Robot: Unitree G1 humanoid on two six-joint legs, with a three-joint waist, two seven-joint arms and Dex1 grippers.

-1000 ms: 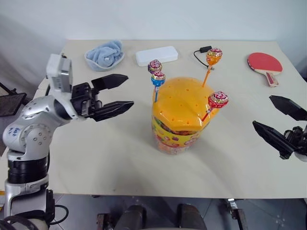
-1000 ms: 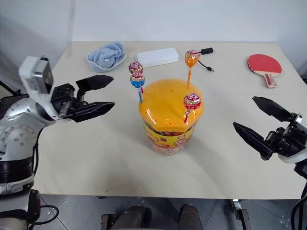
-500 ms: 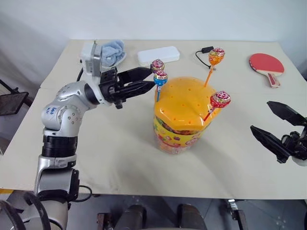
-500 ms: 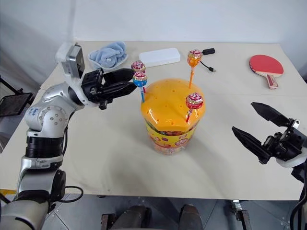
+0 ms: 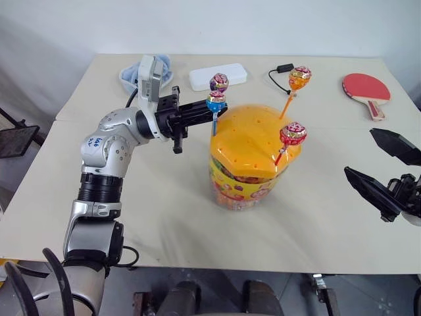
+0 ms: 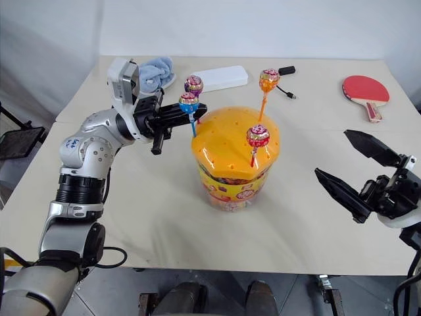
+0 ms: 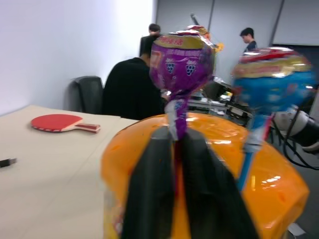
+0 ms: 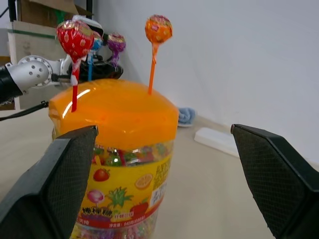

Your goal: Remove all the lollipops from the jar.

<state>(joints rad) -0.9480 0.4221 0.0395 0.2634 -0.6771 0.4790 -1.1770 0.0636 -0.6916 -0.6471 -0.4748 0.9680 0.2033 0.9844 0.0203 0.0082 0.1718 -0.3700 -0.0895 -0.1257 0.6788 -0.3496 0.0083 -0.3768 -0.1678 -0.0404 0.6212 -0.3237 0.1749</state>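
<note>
The jar [image 5: 252, 172] stands mid-table, with an orange domed lid [image 5: 256, 141] and a printed label. Four lollipops stick up from the lid: purple [image 5: 219, 81] and blue [image 5: 216, 102] at its left edge, orange [image 5: 299, 78] at the back, red [image 5: 293, 133] at the right. My left gripper [image 5: 218, 109] reaches in from the left and is shut on the purple lollipop's stick [image 7: 175, 117], just under the candy; the blue one [image 7: 271, 77] stands beside it, untouched. My right gripper [image 5: 360, 152] hangs open to the right of the jar, apart from it.
At the back of the table lie a blue towel [image 6: 158, 68], a white box [image 5: 219, 76], a black cable [image 5: 279, 70] and a red paddle [image 5: 365, 89]. People stand in the room beyond the table [image 7: 130, 82].
My left arm has swung right from the open table to the jar's left edge, and its gripper has gone from open to shut on the purple lollipop's stick. The right gripper stays open.
</note>
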